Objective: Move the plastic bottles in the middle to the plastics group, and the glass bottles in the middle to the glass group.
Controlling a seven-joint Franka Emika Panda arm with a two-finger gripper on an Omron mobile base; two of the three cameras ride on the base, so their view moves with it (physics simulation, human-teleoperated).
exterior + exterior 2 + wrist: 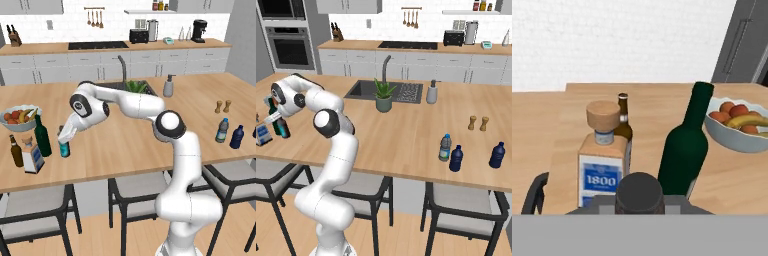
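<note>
While gripped, slim dark bottle (64,148) stands beside green bottle (42,136).

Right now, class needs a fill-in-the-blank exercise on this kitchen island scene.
1. The jaws are shut on the slim dark bottle's ____.
2. The bowl beside the green wine bottle holds ____.
3. The square clear bottle has a ____ stopper.
4. The water bottle stands beside a dark ____ bottle.

Missing words: cap; fruit; cork; blue

Tool (64,141) seemingly clamped, arm outstretched

Seven bottles (42,136), two shakers (218,106), one fruit bowl (20,125), one plant (383,92)
</note>
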